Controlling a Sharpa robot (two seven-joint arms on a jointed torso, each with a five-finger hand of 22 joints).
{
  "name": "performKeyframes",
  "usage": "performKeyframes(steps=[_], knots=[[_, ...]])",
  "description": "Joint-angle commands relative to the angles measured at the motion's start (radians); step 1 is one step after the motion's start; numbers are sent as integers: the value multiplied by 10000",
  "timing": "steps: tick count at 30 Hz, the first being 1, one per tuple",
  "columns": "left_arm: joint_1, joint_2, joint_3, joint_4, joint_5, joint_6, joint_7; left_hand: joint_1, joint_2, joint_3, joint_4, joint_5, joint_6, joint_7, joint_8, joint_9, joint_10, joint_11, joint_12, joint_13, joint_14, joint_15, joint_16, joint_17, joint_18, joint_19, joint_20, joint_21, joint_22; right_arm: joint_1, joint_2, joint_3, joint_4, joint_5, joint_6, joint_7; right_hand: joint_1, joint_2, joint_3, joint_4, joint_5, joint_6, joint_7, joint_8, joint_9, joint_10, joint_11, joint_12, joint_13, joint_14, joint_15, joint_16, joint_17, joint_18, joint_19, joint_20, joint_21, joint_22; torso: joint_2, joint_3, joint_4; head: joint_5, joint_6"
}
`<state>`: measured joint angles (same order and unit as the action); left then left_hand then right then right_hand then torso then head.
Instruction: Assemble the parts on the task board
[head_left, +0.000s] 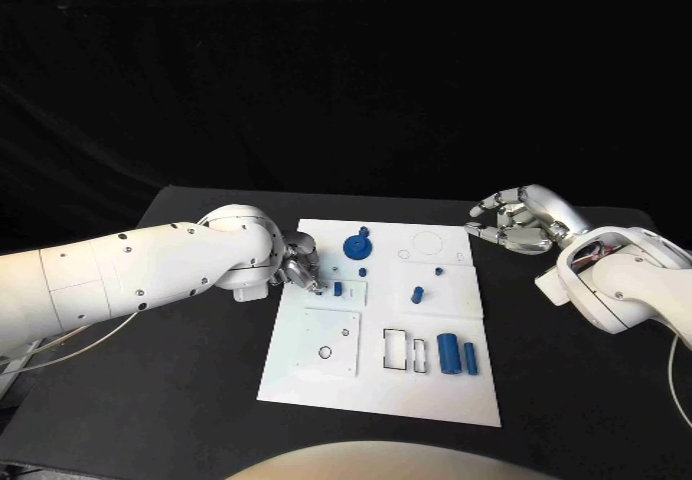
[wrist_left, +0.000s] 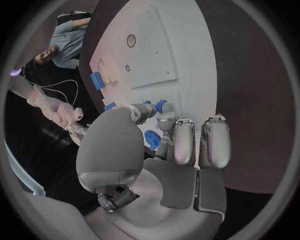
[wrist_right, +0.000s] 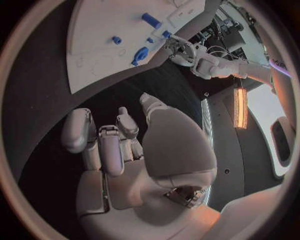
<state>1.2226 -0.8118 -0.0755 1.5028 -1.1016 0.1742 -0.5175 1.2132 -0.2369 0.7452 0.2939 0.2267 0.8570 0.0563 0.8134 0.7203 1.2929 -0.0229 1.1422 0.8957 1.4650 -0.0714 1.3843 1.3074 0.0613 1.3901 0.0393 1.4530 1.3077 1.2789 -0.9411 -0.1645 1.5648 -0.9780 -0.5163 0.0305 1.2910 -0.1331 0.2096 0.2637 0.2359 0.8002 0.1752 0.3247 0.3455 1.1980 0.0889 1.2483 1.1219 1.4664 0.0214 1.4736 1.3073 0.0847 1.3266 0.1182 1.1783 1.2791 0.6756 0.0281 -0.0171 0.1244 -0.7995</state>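
The white task board (head_left: 389, 395) lies mid-table. My left hand (head_left: 303, 268) reaches over its left edge, and its thumb and a finger hover near a small blue part (head_left: 338, 288) that stands at a small square plate; the hand is also seen in the left wrist view (wrist_left: 161, 106). A round blue part (head_left: 358, 245) and a tiny blue piece (head_left: 361, 270) lie just beyond the fingers. A blue peg (head_left: 418, 294) stands mid-board. Two blue cylinders (head_left: 459, 354) lie at the near right. My right hand (head_left: 516, 222) hovers off the board's far right corner, loosely cupped and holding nothing.
The board carries a raised rectangular plate (head_left: 329, 342) with small holes at the near left, narrow slots (head_left: 404, 350) beside the cylinders and a faint ring outline (head_left: 428, 243) at the far right. Black table (head_left: 577, 380) surrounds the board on all sides.
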Motion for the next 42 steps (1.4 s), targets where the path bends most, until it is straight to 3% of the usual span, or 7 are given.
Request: performKeyframes(steps=[1, 14, 20, 24, 27, 33, 42], knots=[[-64, 101, -17, -28, 129, 109, 92, -126, 46, 1681, -1605, -34, 16, -87, -18, 12, 101, -26, 51, 19, 441, -90, 10, 403, -30, 49, -29, 39, 140, -7, -11, 2, 16, -44, 7, 68, -4, 10, 14, 61, 42, -48, -47, 61, 11, -67, -18, -53, -8, 455, -97, -40, 185, 135, -44, -6, -63, -11, 5, 0, -1, -27, -9], [-112, 170, -28, -164, 187, 144, 85, -636, 77, 1492, -1269, -95, 49, -183, 58, 142, 152, -92, 54, 51, 444, -147, 12, 409, -37, 65, -78, 33, 165, -8, -25, 2, 15, -44, 8, 67, 16, 11, 1, 91, 45, -50, -49, 72, 15, -81, -21, -66, -29, 454, -100, -53, 167, 137, -44, -10, -87, -23, 4, 2, 3, -61, -21], [-114, 163, -28, -223, 191, 128, 88, -1192, -39, 997, -789, -102, 71, -219, 12, 173, 103, -117, 34, 46, 443, -165, 6, 405, -29, 44, -98, -5, 126, -8, -29, 2, 12, -44, 2, 71, 16, 11, 1, 91, 45, -50, -49, 72, 15, -81, -21, -66, -29, 454, -100, -53, 167, 137, -44, -10, -87, -23, 1, -4, 2, -74, 20], [-116, 145, -27, -252, 198, 100, 89, -1800, -275, 334, -181, -146, 110, -178, -76, 154, 18, -81, 7, 9, 442, -137, -1, 401, -15, 3, -89, -55, 61, -10, -29, 2, 9, -44, -2, 77, 16, 11, -4, 101, 44, -54, -49, 73, 15, -96, -21, -80, -48, 452, -101, -59, 158, 144, -60, -11, -117, -44, 6, -2, -2, -86, 33], [-116, 116, -17, -262, 207, 61, 92, -2038, -183, -641, -28, -110, 91, -145, -206, 118, -76, -48, -22, -37, 440, -114, -4, 400, -3, -28, -64, -101, 6, -13, -29, 2, 7, -44, -5, 81, 16, 10, -7, 107, 44, -58, -48, 72, 15, -101, -20, -84, -55, 450, -101, -63, 149, 146, -65, -11, -129, -51, 5, -2, -3, -93, 35], [-117, 76, 26, -286, 234, -72, 98, -2291, 123, -1779, -2, -86, 116, -121, -360, 67, -105, -23, 3, -10, 440, -92, -4, 402, 3, -34, -42, -132, -14, -18, -33, 2, 7, -43, -7, 86, 16, 10, -7, 107, 44, -58, -48, 72, 15, -101, -20, -84, -55, 450, -101, -63, 149, 146, -65, -11, -129, -51, 12, -6, -3, -116, 49], [-114, -17, 67, -275, 256, -212, 101, -2361, 239, -2092, 6, -82, 133, -121, -396, 58, -111, -21, 6, -9, 441, -92, -1, 406, 6, -38, -40, -143, -23, -21, -46, 2, 14, -41, 0, 81, 14, 9, -12, 116, 44, -66, -47, 70, 14, -110, -19, -92, -64, 449, -101, -67, 143, 150, -73, -11, -145, -62, 6, -4, -4, -136, 30]])
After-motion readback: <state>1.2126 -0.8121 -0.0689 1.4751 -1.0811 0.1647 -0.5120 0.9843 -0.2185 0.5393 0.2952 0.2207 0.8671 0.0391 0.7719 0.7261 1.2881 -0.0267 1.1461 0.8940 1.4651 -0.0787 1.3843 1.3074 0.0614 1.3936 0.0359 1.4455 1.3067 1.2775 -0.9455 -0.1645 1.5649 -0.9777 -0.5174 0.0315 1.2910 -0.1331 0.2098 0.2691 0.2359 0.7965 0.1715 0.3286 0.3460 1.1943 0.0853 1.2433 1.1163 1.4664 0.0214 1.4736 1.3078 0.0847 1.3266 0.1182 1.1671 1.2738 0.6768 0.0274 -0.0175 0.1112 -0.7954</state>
